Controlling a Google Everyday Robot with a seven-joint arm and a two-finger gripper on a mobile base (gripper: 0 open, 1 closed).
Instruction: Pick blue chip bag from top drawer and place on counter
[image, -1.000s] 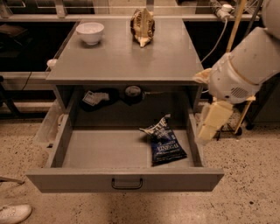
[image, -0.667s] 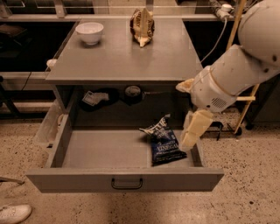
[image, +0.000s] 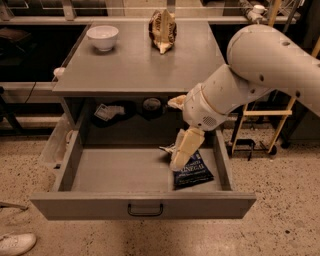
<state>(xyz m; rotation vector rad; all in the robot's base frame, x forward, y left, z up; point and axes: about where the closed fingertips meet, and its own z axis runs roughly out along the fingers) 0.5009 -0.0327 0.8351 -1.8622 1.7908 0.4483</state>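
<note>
The blue chip bag (image: 194, 172) lies flat on the floor of the open top drawer (image: 100, 172), at its right side near the front. My gripper (image: 181, 161) hangs down from the white arm into the drawer, just above the bag's upper left corner and partly covering it. The grey counter (image: 135, 65) is the cabinet top above the drawer.
A white bowl (image: 102, 36) stands at the counter's back left and a brown-and-cream wrinkled bag (image: 162, 30) at its back middle. Small items sit on the shelf behind the drawer (image: 110, 112). A wooden ladder (image: 260, 112) stands at the right. A shoe (image: 15, 244) is at the bottom left.
My arm has swung left and down from beside the drawer's right wall to over the drawer. The gripper now sits at the bag's upper left corner. The bag has not moved.
</note>
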